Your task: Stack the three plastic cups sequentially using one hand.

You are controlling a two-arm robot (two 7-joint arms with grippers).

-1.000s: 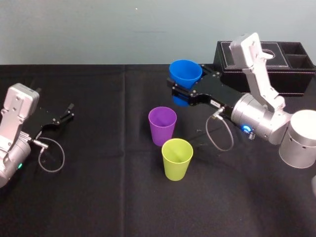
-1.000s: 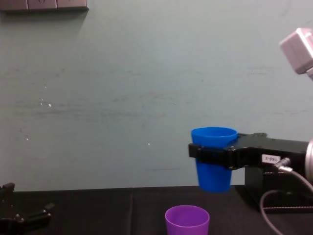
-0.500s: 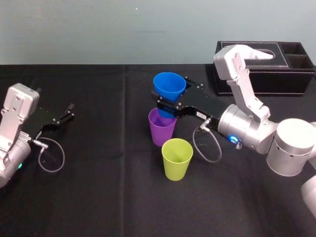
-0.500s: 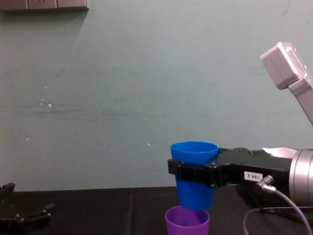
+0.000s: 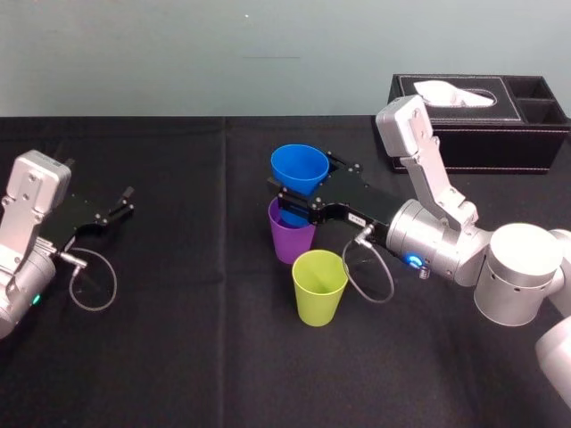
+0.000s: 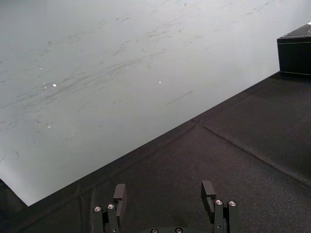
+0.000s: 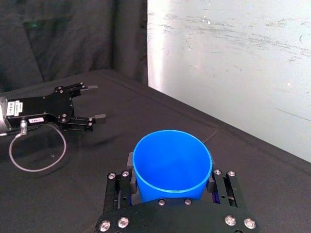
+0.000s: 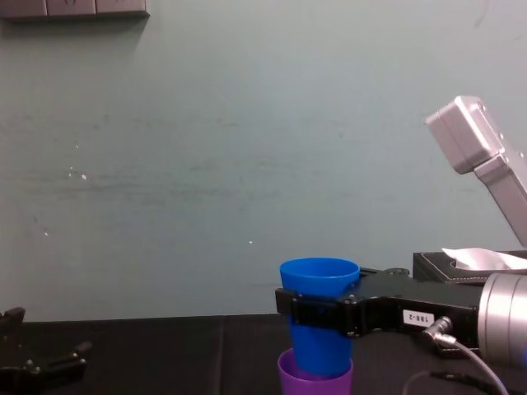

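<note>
Our right gripper [image 5: 299, 203] clamps the tapered blue plastic cup [image 5: 299, 169] upright w/ base in the tapered purple plastic cup [image 5: 293, 242] so they nest; left gripper [image 5: 123, 201] parked, fingers apart.

Left arm [image 5: 25, 227], right arm [image 5: 442, 241]: silver housings
Left gripper [image 5: 128, 201], right gripper [image 5: 302, 203]: black, silver screws [image 7: 120, 222], white labels [image 8: 412, 317], looped grey cables [image 7: 10, 156].

Bench [image 5: 178, 357] bare between left gripper [image 5: 128, 201] and cups: wide lane. Purple cup [image 5: 292, 239] mouth blocked by blue cup [image 5: 299, 169] sunk partway into it, right gripper [image 5: 302, 189] clamped round blue cup. Yellow-green cup [image 5: 319, 287] just in front of purple cup, cable [image 5: 368, 272] loop close beside it. Tissue box [image 5: 500, 143] at far right rear, behind right arm. Air above cups free.
</note>
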